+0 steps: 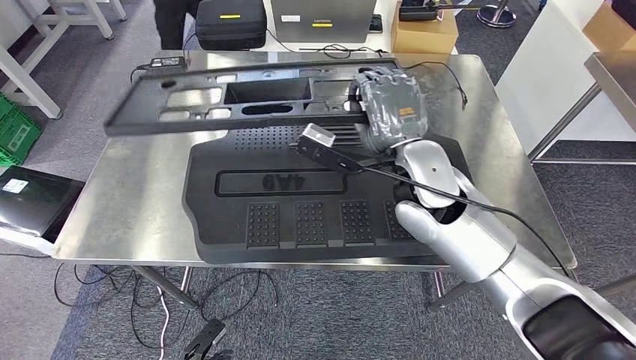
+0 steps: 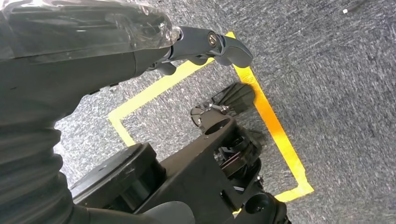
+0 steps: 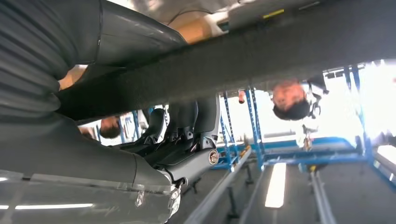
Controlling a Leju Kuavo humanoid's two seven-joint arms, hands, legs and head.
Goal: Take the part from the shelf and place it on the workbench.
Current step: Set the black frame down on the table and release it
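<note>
A long black plastic panel (image 1: 225, 101) with several cut-outs hangs level just above the steel workbench (image 1: 127, 199), reaching from its back left to its middle. My right hand (image 1: 391, 105), wrapped in clear film, grips the panel's right end. In the right wrist view the panel (image 3: 280, 51) is a dark band, and my right hand (image 3: 182, 135) has its fingers (image 3: 187, 119) curled up against it. My left hand (image 2: 187, 46) hangs over grey carpet with its thumb (image 2: 224, 45) stretched out and nothing in it.
A large black moulded part (image 1: 300, 202) lies flat on the workbench under my right arm. A laptop (image 1: 322, 19), black case (image 1: 231, 26), cardboard box (image 1: 424, 34) and cables lie at the back. A green crate (image 1: 15, 131) stands left. A person (image 3: 292, 100) stands beyond.
</note>
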